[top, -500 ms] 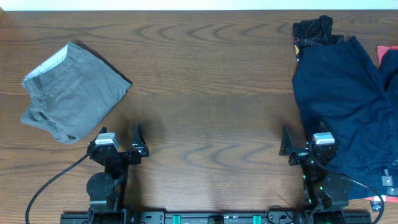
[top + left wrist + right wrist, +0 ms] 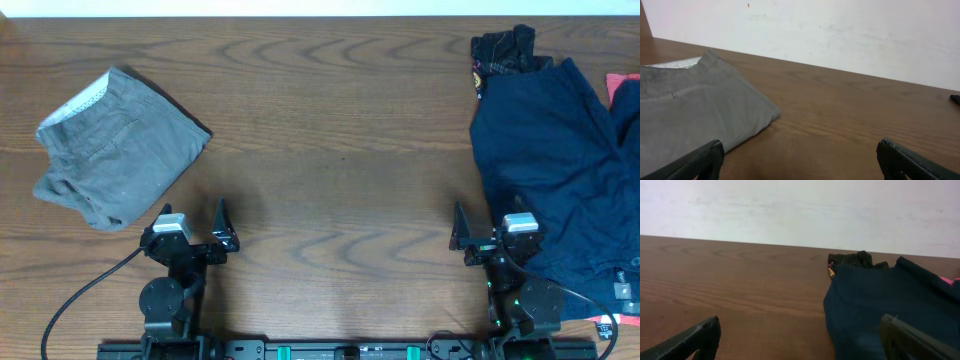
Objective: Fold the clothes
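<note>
Folded grey-olive shorts with a pale waistband lining lie at the left of the table; they also show in the left wrist view. A dark navy garment lies spread at the right edge, also in the right wrist view. My left gripper is open and empty near the front edge, just in front of the grey shorts. My right gripper is open and empty; its right finger is over the navy fabric's edge.
A crumpled black garment with a print lies at the back right, behind the navy one. A pink item peeks in at the right edge. A white wall stands behind the wooden table.
</note>
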### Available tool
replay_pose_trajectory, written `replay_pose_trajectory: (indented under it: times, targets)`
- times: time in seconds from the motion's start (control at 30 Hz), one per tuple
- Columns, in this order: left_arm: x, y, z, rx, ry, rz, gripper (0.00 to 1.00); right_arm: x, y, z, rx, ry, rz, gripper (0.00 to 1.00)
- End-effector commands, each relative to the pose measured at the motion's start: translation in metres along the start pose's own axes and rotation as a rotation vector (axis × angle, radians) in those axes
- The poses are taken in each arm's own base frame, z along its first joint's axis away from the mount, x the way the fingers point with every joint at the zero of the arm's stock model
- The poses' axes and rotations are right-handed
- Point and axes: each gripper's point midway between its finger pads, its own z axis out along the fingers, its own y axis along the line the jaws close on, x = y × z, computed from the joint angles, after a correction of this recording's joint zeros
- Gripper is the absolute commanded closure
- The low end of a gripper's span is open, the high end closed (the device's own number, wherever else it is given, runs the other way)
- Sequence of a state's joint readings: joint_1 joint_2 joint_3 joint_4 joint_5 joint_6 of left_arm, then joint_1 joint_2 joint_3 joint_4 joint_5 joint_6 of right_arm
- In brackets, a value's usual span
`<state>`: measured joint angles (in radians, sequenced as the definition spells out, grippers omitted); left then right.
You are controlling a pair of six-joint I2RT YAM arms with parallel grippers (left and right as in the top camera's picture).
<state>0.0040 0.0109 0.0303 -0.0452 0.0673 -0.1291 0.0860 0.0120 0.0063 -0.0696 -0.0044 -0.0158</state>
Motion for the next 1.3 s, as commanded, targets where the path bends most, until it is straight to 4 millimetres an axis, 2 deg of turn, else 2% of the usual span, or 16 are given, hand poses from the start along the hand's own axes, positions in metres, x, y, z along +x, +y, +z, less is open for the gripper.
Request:
replay_pose_trajectory:
  times: [0.0,1.27]
  targets:
    - [0.015,0.0034,0.0018,-0.008,0.036,0.016,0.02,0.0003,-0.0013,-0.0003,0.004,0.0,-0.015,0.01]
    - [0.0123,0.0027,0.0012,-0.007,0.031,-0.021,0.02,-0.0022,-0.0014,-0.0006,0.005,-0.006,0.019,0.01]
